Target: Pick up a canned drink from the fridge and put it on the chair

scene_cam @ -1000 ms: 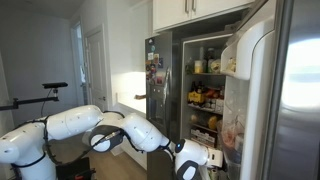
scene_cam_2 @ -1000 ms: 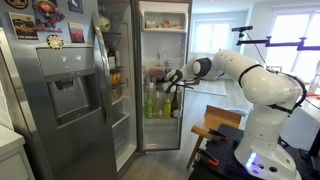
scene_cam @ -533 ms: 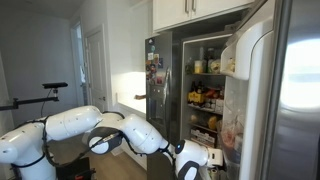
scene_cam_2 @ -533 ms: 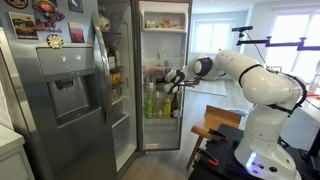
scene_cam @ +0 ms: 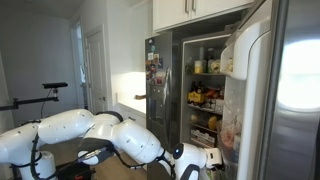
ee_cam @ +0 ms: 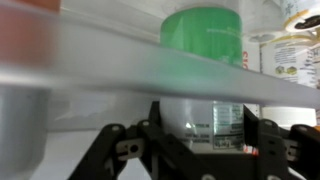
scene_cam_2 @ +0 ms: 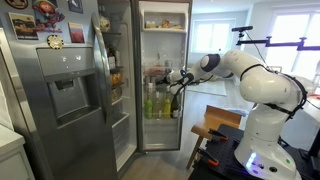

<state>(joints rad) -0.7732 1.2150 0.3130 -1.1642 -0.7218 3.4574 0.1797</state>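
- Fridge (scene_cam: 255,50) stands with its door swung wide in an exterior view, so the arm (scene_cam: 130,140) can reach the lit shelves.
- In an exterior view the pincer (scene_cam_2: 170,82) is inside at a middle shelf, just above the bottles (scene_cam_2: 153,100).
- Wrist view: the pincer (ee_cam: 195,140) is closed on a green-capped container (ee_cam: 203,40) between its fingers (ee_cam: 112,148), beyond a shelf edge (ee_cam: 100,60); whether that is the canned drink, I cannot tell.

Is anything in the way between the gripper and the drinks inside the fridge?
Yes. In the wrist view a blurred shelf edge crosses in front of the gripper, closed on a green-capped container behind it. I cannot make out a can.
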